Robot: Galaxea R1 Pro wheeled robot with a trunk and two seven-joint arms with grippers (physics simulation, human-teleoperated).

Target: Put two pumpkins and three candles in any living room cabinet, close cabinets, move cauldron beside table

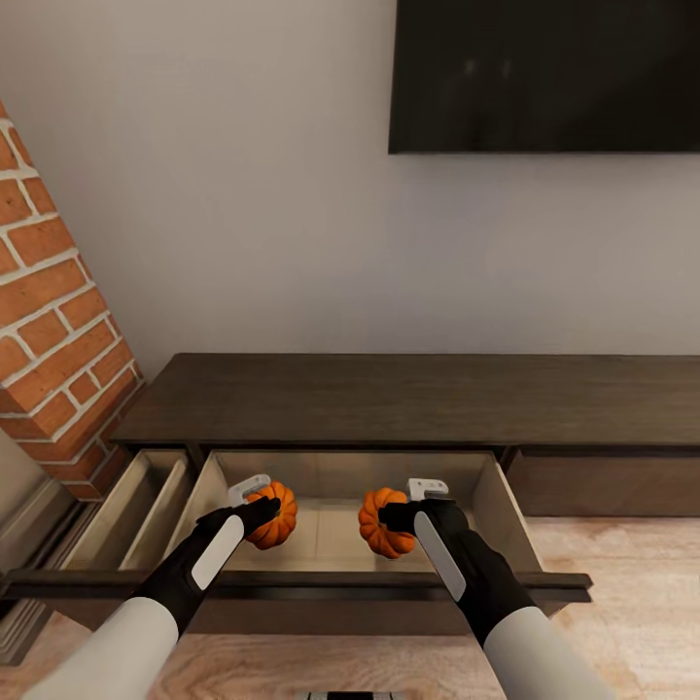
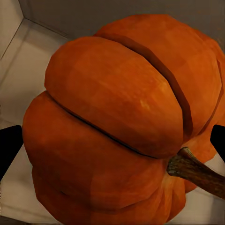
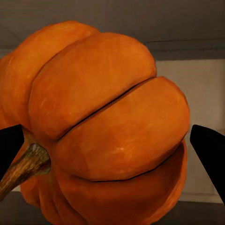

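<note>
A plain pale grey wall (image 1: pixel 243 194) rises behind, with a dark flat screen (image 1: pixel 544 73) mounted high at the right. A red brick column (image 1: pixel 53 311) slants at the left. Light wood-plank floor (image 1: pixel 622 574) spreads below.

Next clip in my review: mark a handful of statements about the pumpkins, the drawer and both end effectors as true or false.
1. Each end effector holds a pumpkin. True: the left end effector grips the left pumpkin, and the right end effector grips the right pumpkin.
2. Every drawer of the cabinet is shut. False: the wide drawer is pulled out, showing its pale inside.
3. Both pumpkins are over the open drawer. True.
4. A candle lies in the open drawer. False: no candle is visible there.
5. A dark screen hangs on the wall above the cabinet. True.
6. The pumpkins touch each other. False: a gap separates them.
</note>
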